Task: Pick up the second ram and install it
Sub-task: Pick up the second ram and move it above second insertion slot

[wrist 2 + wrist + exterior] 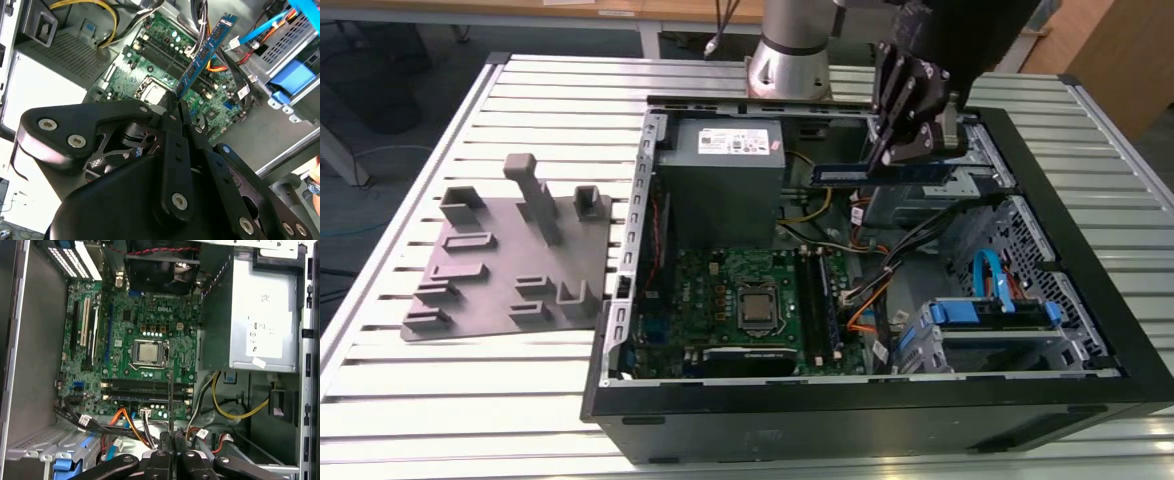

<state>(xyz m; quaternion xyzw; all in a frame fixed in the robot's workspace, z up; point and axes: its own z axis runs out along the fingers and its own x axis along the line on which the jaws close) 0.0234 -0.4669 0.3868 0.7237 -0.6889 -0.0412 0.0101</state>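
Slatted bench w/ open PC case. Claw clamped on ram stick near its middle, over case. Prob. light, stiff, thin, fragile; hold flat faces, avoid contacts.

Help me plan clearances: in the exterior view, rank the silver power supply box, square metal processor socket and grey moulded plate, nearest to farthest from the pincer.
1. Silver power supply box, to the exterior view's left of the pincer.
2. Square metal processor socket, on the green motherboard.
3. Grey moulded plate, out on the slatted table.
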